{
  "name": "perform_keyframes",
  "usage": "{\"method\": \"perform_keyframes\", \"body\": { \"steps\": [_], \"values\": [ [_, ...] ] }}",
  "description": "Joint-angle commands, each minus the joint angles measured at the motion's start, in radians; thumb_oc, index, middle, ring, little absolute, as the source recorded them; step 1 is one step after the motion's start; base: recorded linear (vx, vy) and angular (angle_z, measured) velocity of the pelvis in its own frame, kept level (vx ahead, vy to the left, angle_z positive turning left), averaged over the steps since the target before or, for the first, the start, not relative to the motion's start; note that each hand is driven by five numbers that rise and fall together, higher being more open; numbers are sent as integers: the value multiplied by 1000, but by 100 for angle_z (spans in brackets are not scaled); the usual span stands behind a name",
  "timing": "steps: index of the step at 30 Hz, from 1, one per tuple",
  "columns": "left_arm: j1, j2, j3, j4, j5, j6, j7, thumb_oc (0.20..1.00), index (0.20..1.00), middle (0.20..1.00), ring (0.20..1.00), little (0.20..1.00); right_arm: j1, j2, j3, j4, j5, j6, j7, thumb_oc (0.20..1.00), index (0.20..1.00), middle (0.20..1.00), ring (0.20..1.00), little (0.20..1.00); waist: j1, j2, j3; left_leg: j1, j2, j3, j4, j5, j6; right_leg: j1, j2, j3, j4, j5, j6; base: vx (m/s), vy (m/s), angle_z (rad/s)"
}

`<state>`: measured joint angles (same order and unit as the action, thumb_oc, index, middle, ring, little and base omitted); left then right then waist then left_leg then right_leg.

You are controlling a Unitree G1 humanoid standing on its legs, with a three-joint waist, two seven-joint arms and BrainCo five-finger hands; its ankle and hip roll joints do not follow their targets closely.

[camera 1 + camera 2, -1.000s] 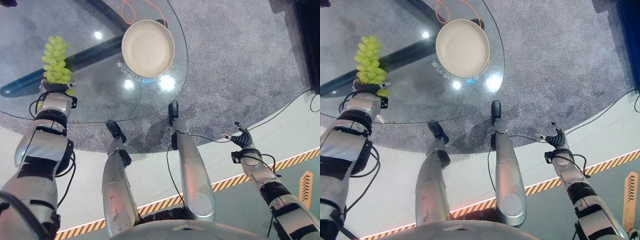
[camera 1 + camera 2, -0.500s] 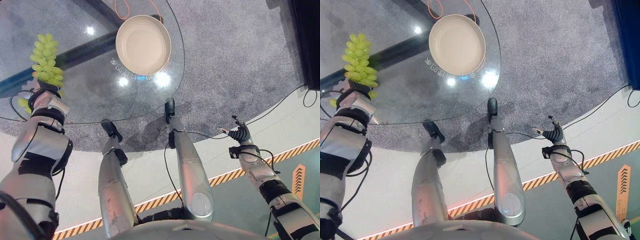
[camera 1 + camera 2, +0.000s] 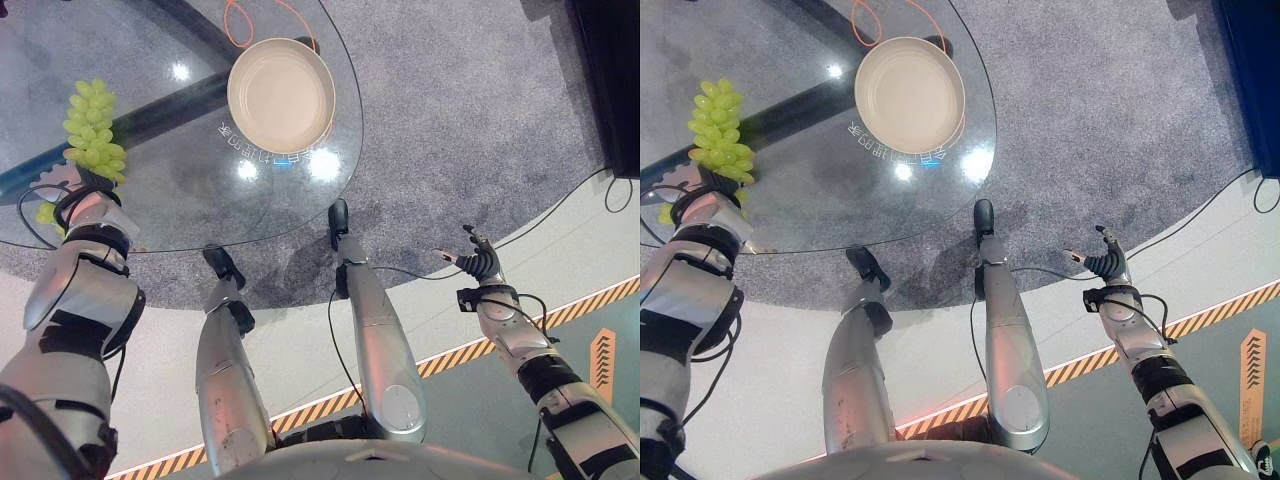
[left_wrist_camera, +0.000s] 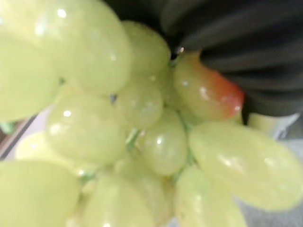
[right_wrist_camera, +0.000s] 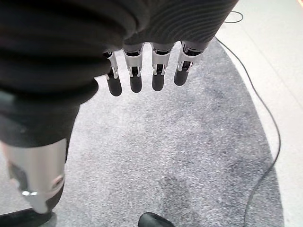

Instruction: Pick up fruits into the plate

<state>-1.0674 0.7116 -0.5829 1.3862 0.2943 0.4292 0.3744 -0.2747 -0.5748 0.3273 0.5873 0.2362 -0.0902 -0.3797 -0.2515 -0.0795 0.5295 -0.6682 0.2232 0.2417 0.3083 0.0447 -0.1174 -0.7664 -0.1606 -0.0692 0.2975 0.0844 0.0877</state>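
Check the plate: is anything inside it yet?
Nothing is inside the plate; its whole beige bottom shows bare. The grapes are off to its left on the glass table, at the left hand, whose fingers are covered.

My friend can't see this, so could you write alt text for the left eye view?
The robot's left hand meets a bunch of green grapes at a round glass table; an empty cream plate sits farther along. Its right hand hangs open over grey carpet.

- Both eye views look steeply down from the head and share the glass table [image 3: 200, 190], the plate [image 3: 281, 95] and the carpet [image 3: 470, 130].
- Left wrist view — pressed against the grapes [image 4: 142, 142].
- Right wrist view faces down along the right hand [image 5: 142, 66] to that carpet.
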Motion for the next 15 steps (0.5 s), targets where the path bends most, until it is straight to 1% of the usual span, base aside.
{"method": "perform_keyframes", "body": {
  "steps": [1,3,4,11,15],
  "values": [
    [64,97,36,-11,11,-14,115,200,200,200,200,200,42,-37,-10,-25,18,-32,-32,1000,1000,1000,1000,1000,13,-21,-9,-18,-89,3,-8,-35,15,40,90,-50,9,-82,-23,0,0,0],
    [79,116,49,-39,12,-41,156,200,200,200,200,200,55,-37,-14,-29,14,-37,-38,1000,1000,1000,1000,1000,18,-14,-9,-4,-91,2,-15,-34,15,52,87,-49,5,-85,-23,0,0,0],
    [92,135,67,-76,14,-57,184,200,200,200,200,200,70,-37,-20,-35,7,-41,-43,1000,1000,1000,1000,1000,23,-5,-9,8,-94,2,-22,-32,15,64,85,-49,3,-90,-24,0,0,0],
    [119,225,133,-253,58,-102,254,200,200,200,200,200,114,-31,-53,-34,-24,-57,-50,1000,1000,1000,1000,1000,48,46,-9,87,-110,-4,-50,-32,19,140,61,-71,-9,-106,-16,-4,15,3],
    [139,261,166,-357,96,-78,262,200,200,200,200,200,121,-25,-66,-24,-35,-56,-42,1000,1000,1000,1000,1000,64,62,-9,142,-118,-3,-66,-35,20,197,45,-87,-18,-115,-12,16,9,8]
  ]
}}
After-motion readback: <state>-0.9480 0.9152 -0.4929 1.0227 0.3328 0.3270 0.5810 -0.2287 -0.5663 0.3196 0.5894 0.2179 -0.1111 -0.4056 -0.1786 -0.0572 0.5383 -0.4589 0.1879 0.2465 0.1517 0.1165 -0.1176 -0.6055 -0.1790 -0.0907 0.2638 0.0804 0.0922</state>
